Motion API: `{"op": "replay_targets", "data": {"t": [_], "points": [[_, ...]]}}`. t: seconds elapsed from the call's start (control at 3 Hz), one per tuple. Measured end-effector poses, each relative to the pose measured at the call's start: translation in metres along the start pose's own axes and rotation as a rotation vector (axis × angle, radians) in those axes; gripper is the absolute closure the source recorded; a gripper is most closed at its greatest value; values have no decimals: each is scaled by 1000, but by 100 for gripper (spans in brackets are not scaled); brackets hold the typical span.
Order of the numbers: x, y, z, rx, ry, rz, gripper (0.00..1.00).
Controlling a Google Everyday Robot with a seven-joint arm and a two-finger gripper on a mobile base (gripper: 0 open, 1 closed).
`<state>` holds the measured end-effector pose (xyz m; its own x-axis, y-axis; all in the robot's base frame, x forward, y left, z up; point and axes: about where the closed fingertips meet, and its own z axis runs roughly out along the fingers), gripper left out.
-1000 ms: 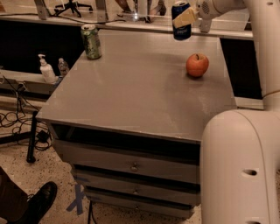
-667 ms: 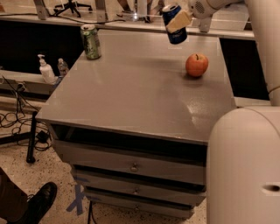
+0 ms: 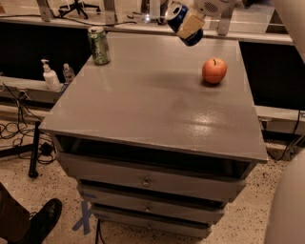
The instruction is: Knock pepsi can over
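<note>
Fingers (image 3: 192, 25) of gripper (image 3: 187, 23) clamped on pepsi can (image 3: 176, 16), held tilted above far edge of drawer cabinet top (image 3: 143, 105). Probably light, stiff, slick-walled; best pushed low on its side. Apple (image 3: 214, 70) nearby to the right, green can (image 3: 99, 45) well apart left, neither obstructing.

no legible text anywhere, jaws hold pepsi can (image 3: 175, 14) above far side of table (image 3: 143, 105)
</note>
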<state>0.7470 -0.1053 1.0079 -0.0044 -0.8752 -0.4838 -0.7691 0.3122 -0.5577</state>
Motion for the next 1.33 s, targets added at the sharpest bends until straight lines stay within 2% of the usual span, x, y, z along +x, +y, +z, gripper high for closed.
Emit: {"op": "replay_targets", "data": {"t": [0.33, 0.67, 1.0, 1.33], "points": [[1, 48, 28, -95, 72, -94, 100], [7, 61, 37, -125, 88, -100, 100], [6, 64, 42, -135, 102, -113, 100], [19, 85, 64, -212, 210, -174, 100]]}}
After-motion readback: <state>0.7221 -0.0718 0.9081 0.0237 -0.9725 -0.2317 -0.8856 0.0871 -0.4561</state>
